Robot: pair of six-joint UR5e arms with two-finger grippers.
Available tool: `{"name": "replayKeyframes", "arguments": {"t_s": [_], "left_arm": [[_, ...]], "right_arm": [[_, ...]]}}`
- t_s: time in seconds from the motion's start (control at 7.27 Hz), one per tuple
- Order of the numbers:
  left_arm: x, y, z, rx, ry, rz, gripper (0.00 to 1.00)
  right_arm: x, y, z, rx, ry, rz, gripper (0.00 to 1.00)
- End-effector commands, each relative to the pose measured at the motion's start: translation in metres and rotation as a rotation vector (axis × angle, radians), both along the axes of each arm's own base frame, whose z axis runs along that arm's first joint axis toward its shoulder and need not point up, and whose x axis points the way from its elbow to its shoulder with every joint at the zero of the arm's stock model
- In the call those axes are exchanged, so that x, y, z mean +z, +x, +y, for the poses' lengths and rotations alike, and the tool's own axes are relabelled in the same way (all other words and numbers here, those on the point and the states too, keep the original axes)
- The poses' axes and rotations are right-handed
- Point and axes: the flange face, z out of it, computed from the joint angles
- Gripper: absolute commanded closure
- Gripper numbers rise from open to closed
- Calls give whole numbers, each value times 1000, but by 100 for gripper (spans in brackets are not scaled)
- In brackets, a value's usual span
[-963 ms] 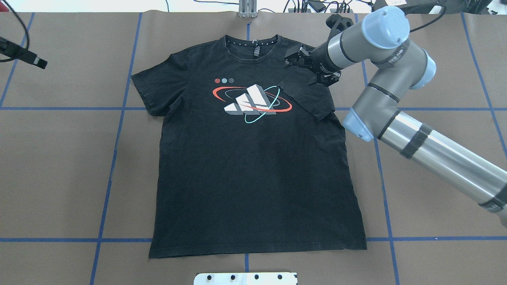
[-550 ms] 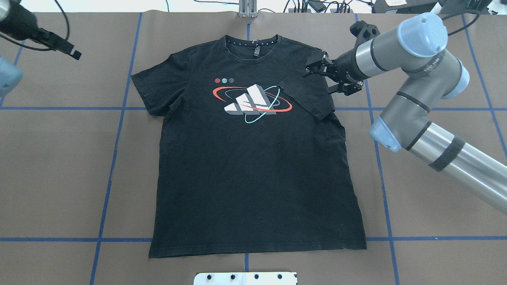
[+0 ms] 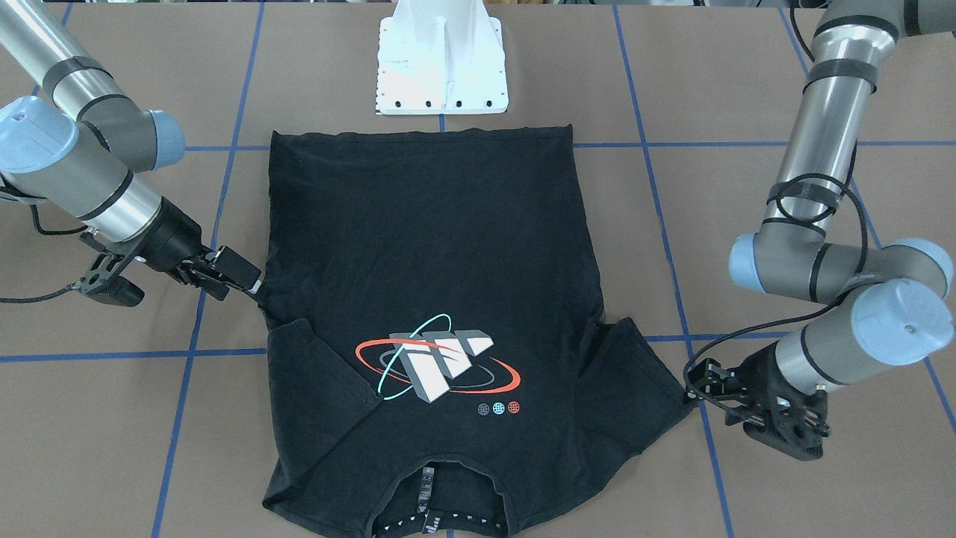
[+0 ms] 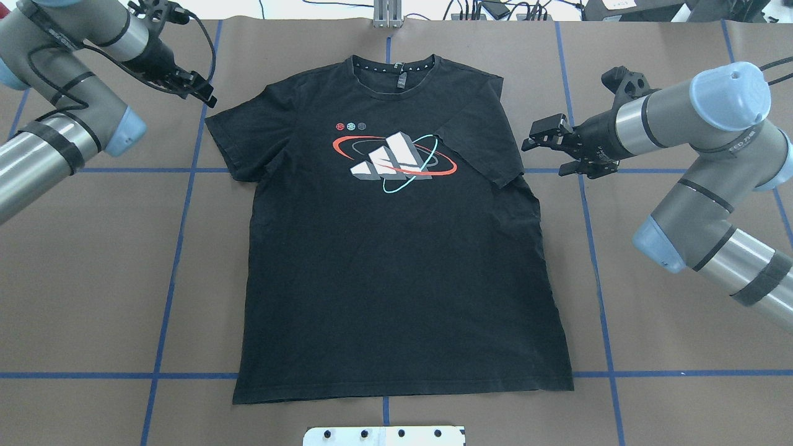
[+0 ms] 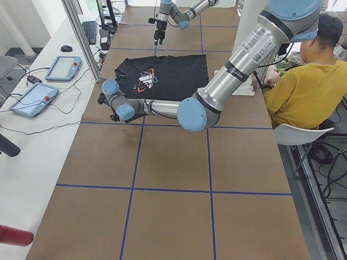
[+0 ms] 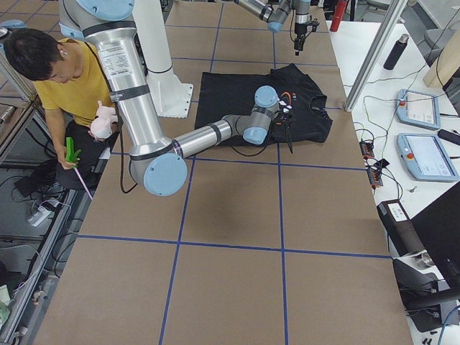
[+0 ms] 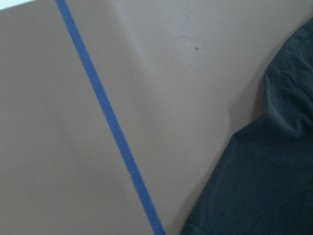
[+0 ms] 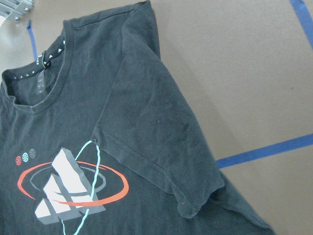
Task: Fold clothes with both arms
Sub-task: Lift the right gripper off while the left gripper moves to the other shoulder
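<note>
The black T-shirt (image 4: 396, 260) lies flat, logo up, its collar at the far edge. One sleeve (image 4: 480, 145) is folded inward over the chest, also seen in the right wrist view (image 8: 161, 142). The other sleeve (image 4: 238, 139) lies spread out. My right gripper (image 4: 548, 147) hovers open just beside the folded sleeve, holding nothing; in the front view it shows at the left (image 3: 235, 284). My left gripper (image 4: 201, 93) is at the tip of the spread sleeve and looks open and empty (image 3: 709, 400). The left wrist view shows only the sleeve's edge (image 7: 274, 166).
The white pedestal base (image 3: 441, 67) stands at the shirt's hem side. Blue tape lines (image 4: 179, 235) grid the brown table. A metal post (image 4: 387, 15) and cables sit at the far edge. A seated person in yellow (image 5: 303, 92) is beside the robot.
My right gripper has drawn back to the right, off the folded sleeve, which stays folded. My left arm has swung in from the far left to the spread sleeve.
</note>
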Motion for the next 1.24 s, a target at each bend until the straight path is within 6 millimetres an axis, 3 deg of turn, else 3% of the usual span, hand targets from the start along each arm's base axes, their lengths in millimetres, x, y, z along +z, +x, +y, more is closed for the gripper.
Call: {"name": "replayKeyframes", "arguments": {"t_s": [0.0, 0.69, 0.96, 1.1], "left_arm": [[22, 14, 9, -1, 0, 10, 55], [23, 14, 4, -43, 21, -22, 55], [23, 16, 4, -40, 21, -22, 80], [23, 20, 7, -34, 21, -22, 100]], "right_arm": [[6, 1, 1, 2, -1, 4, 0], [1, 2, -1, 6, 5, 0, 0], [2, 2, -2, 9, 4, 3, 0], [3, 2, -2, 9, 4, 3, 0]]}}
